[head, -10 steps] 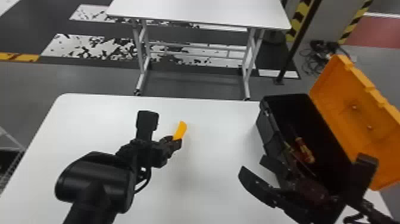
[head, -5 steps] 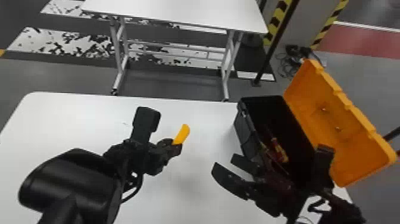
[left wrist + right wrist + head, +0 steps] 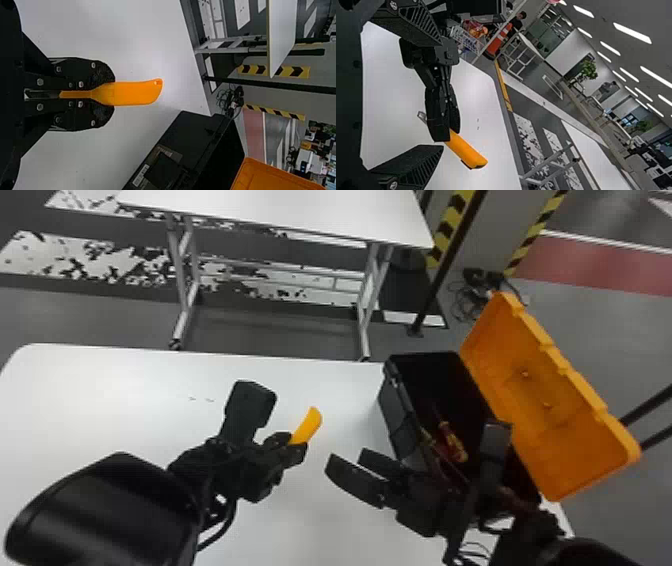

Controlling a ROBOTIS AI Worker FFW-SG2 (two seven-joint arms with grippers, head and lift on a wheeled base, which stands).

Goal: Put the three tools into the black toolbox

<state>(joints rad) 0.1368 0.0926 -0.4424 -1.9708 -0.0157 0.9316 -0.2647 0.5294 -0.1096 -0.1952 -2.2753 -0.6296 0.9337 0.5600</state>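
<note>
Over the table [image 3: 125, 390], left end effector [image 3: 289, 445]: tool [image 3: 307, 426] is clamped, free end angled forward-right.
Right end effector [image 3: 346, 459]: spread open, nearer the toolbox [image 3: 398, 412], tool ahead-left.

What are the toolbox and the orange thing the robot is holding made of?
The black toolbox looks like hard plastic, a bit dull, with thick molded edges. Its open orange lid seems to be plastic too, smooth with a soft shine. The orange handle in the left gripper looks like smooth, plain-colored plastic, though it could be painted.
</note>
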